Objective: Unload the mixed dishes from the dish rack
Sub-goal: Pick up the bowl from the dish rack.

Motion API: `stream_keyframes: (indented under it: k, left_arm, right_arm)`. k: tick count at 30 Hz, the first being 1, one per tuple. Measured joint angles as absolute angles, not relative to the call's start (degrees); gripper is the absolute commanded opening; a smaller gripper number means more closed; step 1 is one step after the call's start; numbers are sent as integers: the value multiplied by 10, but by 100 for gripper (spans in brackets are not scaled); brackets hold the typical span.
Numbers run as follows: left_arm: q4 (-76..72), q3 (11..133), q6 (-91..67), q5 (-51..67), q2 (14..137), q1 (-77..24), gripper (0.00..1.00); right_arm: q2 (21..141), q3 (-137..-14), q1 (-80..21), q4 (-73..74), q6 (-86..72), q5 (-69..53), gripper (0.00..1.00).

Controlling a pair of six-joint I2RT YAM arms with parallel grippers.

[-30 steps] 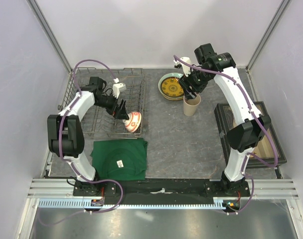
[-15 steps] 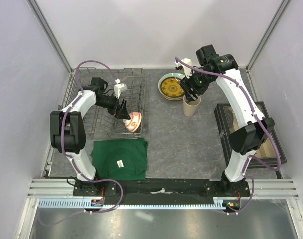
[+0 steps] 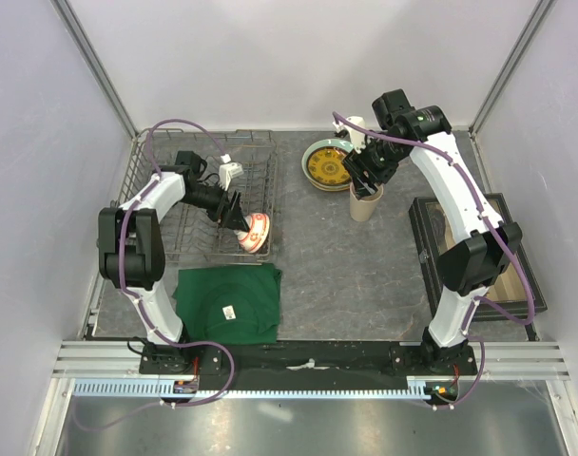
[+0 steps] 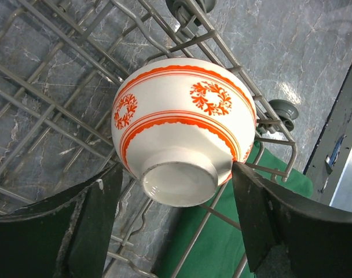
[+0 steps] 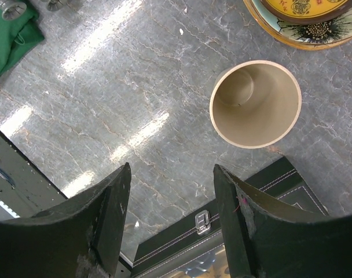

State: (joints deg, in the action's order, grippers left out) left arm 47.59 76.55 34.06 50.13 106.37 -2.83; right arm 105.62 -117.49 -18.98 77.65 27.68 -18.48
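A: So, what's diff vs a sec ago?

B: L elbow's tucked in, and the left gripper has crept closer to the small red-and-white bowl. Bowl hasn't budged. It's tipped, foot twd the wrist cam, in the near-right corner of the dish rack, just beside the green cloth. Fingers are spread wide, one each side of the bowl. Contact? Can't tell.

A: & R side?

B: The right gripper has barely shifted. It hangs over the tall beige cup w/ fingers apart, holding nothing. Cup's upright on the table, clear of the fingers, just beside the stack topped by the yellow-and-dark patterned plate.

A: Meaning?

B: Cup & plates look done, I'd say. Bowl's next: L prob needs to pinch it & lift clear of the tines w/o snagging.
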Motion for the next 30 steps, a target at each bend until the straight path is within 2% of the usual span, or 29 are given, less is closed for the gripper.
stream_keyframes:
  k: [14,19,21,25,30]
  left_arm:
    - [494,766,366,528,1070,-18,57]
    - [504,769,378,535,1073,-13,53]
    - [509,769,382,536,1073,-13,49]
    - [513,769,389,540,1073,-13,35]
    - [529,772,394,541,1073,-10,7]
  right_arm:
    - [1055,-1166,-190,773,277,-185,66]
    - [1055,-1166,-190,772,277,-185,65]
    - [1055,-1165,-190,772,277,-184,65]
    - [1054,-1159,-190,771,277,-185,65]
    - [1054,-1157,-190,770,276,-185,65]
